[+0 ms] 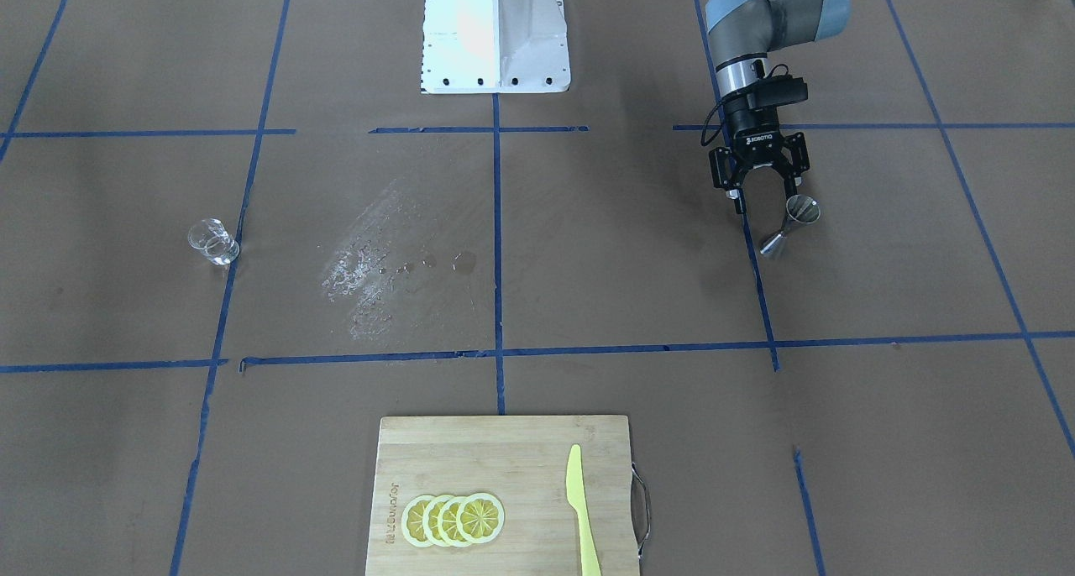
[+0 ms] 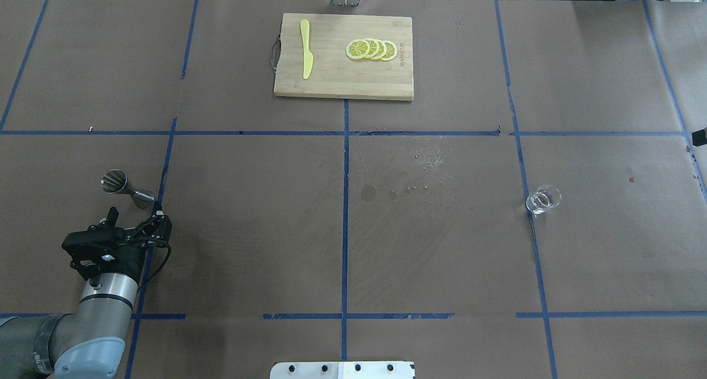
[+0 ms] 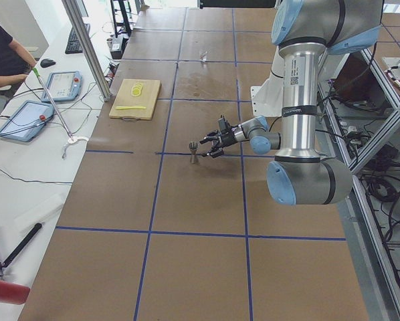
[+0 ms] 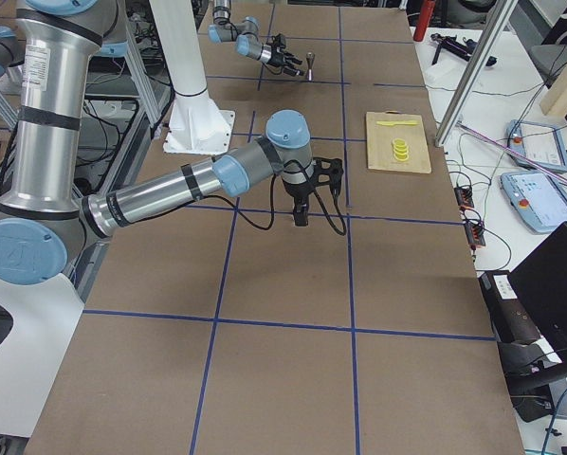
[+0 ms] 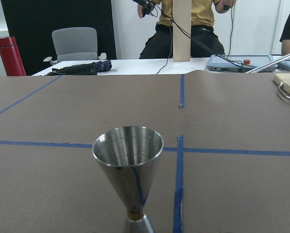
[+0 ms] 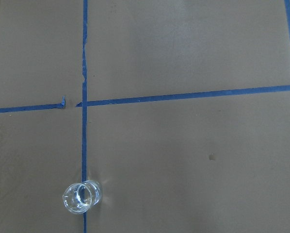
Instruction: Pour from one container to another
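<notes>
Steel jigger (image 1: 789, 226), hourglass form, upright on the brown paper-covered table (image 1: 630, 265), just beside a blue tape line (image 1: 760, 299) on the robot's left side; the left gripper (image 1: 760, 191) sits low and close behind it, jaws spread wide, holding nothing and not touching it. Clear glass cup (image 1: 214, 242), upright on a tape line well apart on the robot's right side; the right gripper (image 4: 301, 220) points down and hangs high above the table, wide open and empty. Bamboo cutting board (image 1: 521, 450) at the table's far edge, bearing lemon slices (image 1: 453, 519) and a yellow-green knife (image 1: 582, 509); wet patch (image 1: 369, 274) between jigger and cup.
</notes>
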Robot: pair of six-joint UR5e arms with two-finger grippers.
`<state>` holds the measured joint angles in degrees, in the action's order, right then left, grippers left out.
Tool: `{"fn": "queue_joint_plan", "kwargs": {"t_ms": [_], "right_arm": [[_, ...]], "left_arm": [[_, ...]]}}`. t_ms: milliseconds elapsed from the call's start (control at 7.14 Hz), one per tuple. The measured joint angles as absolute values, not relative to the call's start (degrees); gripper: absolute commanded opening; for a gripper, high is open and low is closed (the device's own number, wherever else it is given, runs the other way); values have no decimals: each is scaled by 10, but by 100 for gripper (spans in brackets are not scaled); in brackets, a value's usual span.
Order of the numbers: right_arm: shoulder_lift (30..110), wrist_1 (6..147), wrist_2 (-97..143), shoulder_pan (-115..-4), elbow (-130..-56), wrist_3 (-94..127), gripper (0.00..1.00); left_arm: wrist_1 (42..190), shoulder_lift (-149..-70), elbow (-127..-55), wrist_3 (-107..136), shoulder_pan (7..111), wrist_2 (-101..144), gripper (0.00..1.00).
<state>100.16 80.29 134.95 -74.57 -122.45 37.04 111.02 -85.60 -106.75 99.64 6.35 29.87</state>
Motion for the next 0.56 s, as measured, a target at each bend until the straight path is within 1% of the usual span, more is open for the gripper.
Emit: {"fn": "queue_joint_plan", "kwargs": {"t_ms": [280,560], "right_arm": [[1013,773,1325,-721,-1237,411,100],[1059,664,1278,-681,-1240,486,100]], "left_arm": [[1111,-857,-1067,997,71,299,88],[1112,-857,-1063,997,80,298,88]]}}
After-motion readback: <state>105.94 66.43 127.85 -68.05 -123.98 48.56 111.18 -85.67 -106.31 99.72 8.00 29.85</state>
